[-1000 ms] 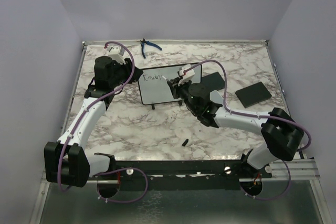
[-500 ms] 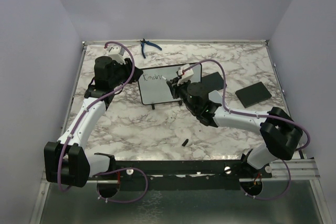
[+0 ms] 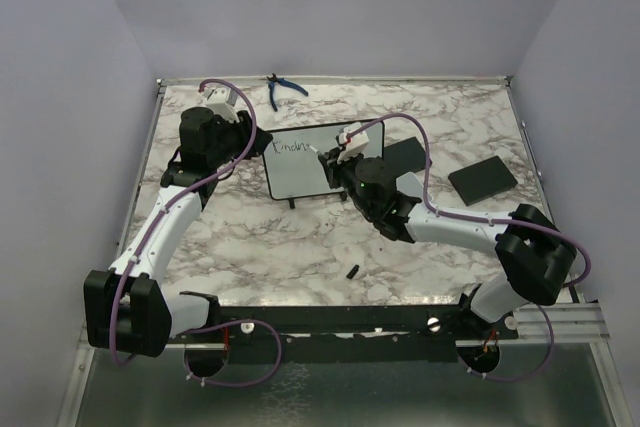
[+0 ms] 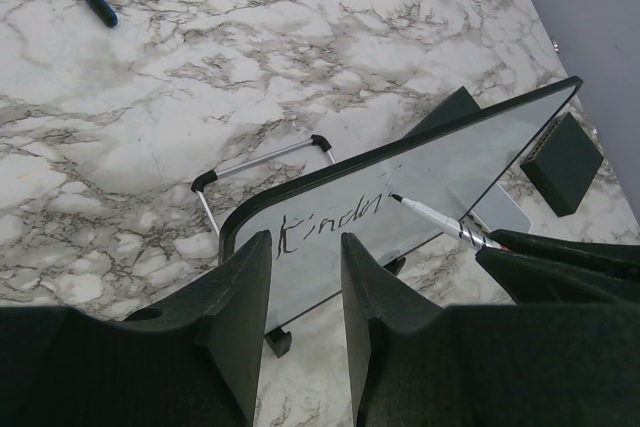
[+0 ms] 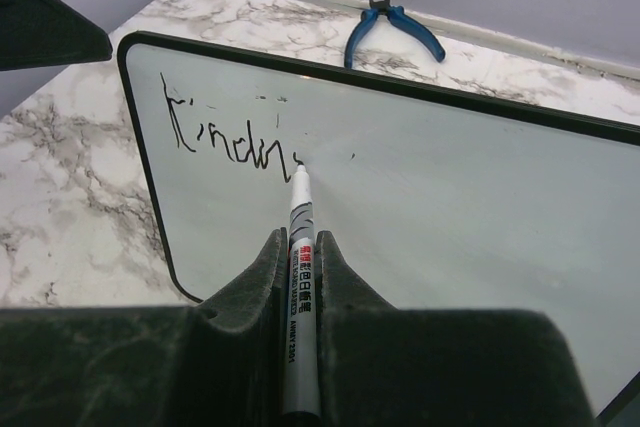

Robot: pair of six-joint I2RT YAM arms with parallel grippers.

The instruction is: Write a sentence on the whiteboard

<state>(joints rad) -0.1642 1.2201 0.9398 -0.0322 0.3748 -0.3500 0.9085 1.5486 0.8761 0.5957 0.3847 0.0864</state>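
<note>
The right pincer (image 5: 300,239) clamps a marker (image 5: 299,197), tip pressed to the unfinished sentence (image 5: 225,142), while the left pincer (image 4: 305,257) hovers beside the whiteboard's left corner, part open and holding nothing.

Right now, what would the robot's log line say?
right tool: shut on marker | marker tip: on whiteboard | sentence: "Kindn" so far | left tool: at whiteboard corner, holding nothing
</note>
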